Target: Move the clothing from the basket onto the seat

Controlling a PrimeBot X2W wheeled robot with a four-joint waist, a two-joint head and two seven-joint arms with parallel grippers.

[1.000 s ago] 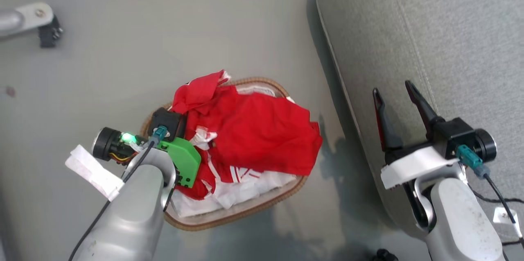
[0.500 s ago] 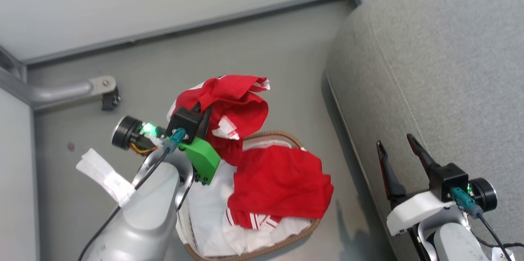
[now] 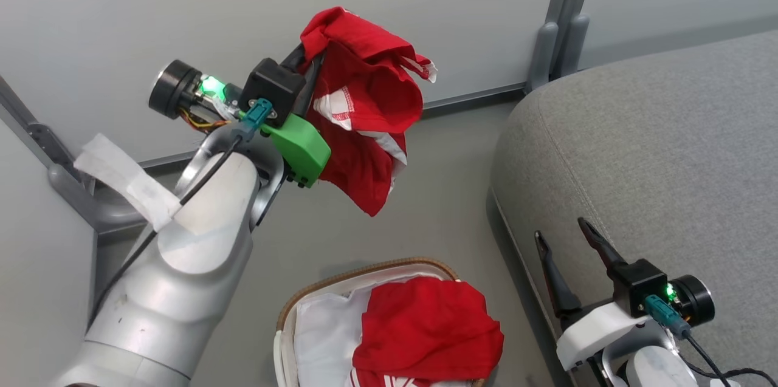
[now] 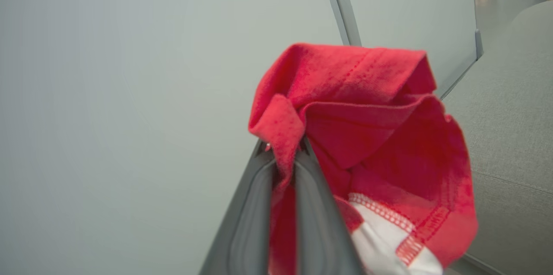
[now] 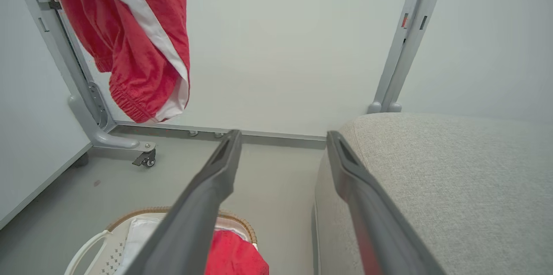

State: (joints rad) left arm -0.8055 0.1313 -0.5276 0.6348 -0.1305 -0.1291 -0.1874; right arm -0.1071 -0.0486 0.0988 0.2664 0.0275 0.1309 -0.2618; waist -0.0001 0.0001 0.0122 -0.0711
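Our left pincer (image 4: 285, 156) pinches the red jersey (image 3: 364, 119) by a bunched fold; we judge it light, limp; right pincer (image 3: 565, 241) spread.

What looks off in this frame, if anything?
Nothing spilled or damaged. The left hand pinches one red jersey by a bunched fold, hanging clear of the basket; a second jersey lies in it. One oddity: a loose white strip sticks out from the left forearm.
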